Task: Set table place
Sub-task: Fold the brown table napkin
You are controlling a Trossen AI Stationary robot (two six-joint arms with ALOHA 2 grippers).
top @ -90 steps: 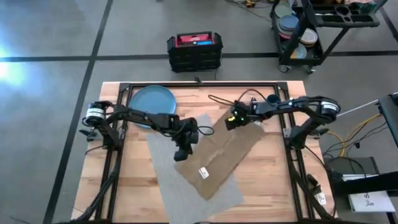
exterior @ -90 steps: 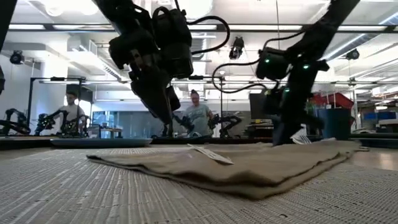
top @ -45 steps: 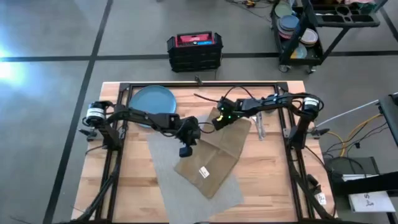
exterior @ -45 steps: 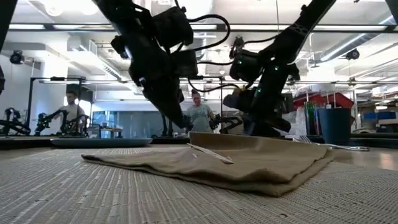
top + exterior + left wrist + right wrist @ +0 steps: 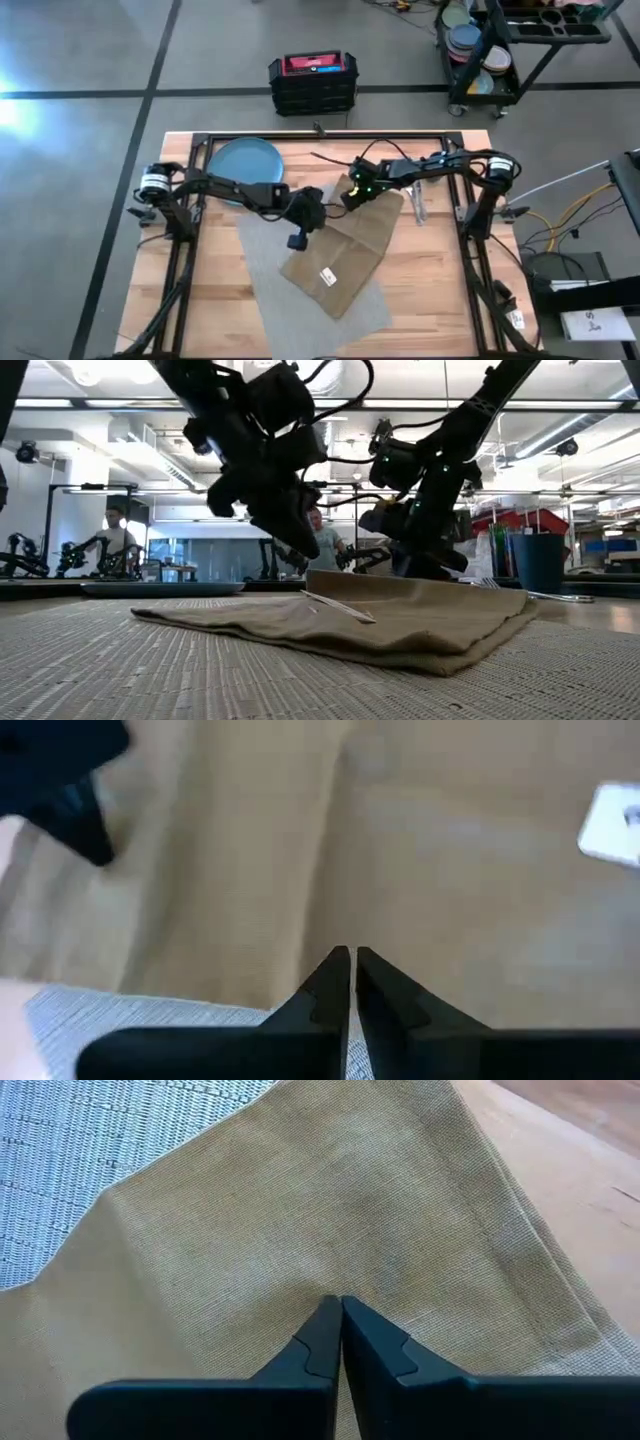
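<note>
A tan folded napkin point(image 5: 340, 250) lies slantwise on the grey placemat point(image 5: 275, 285), its white tag point(image 5: 326, 277) facing up. My right gripper point(image 5: 348, 200) is shut at the napkin's far corner. My left gripper point(image 5: 297, 238) hangs shut just above the napkin's left edge point(image 5: 330, 840) and touches nothing. The blue plate point(image 5: 243, 158) rests on the wood at the far left. Silver cutlery point(image 5: 416, 205) lies right of the napkin. The dark-blue cup point(image 5: 540, 560) stands behind it. My right gripper is shut on the napkin's top layer near its far corner point(image 5: 345, 1280), coming down at a slant from the table's right. The fingertips point(image 5: 322, 1320) hide the pinched spot. That edge point(image 5: 400, 578) sits slightly raised, and the rest lies flat on the placemat.
Black frame rails point(image 5: 190, 200) run along the table's left, right and far sides. A black-and-red case point(image 5: 312, 80) and a black cart of stacked dishes point(image 5: 480, 50) stand on the floor beyond. People point(image 5: 320, 545) sit in the room behind.
My right gripper has travelled toward the table's left, dragging the napkin's far end along, so the napkin has turned. It has since held still. My left gripper has risen a little and tipped, staying shut.
</note>
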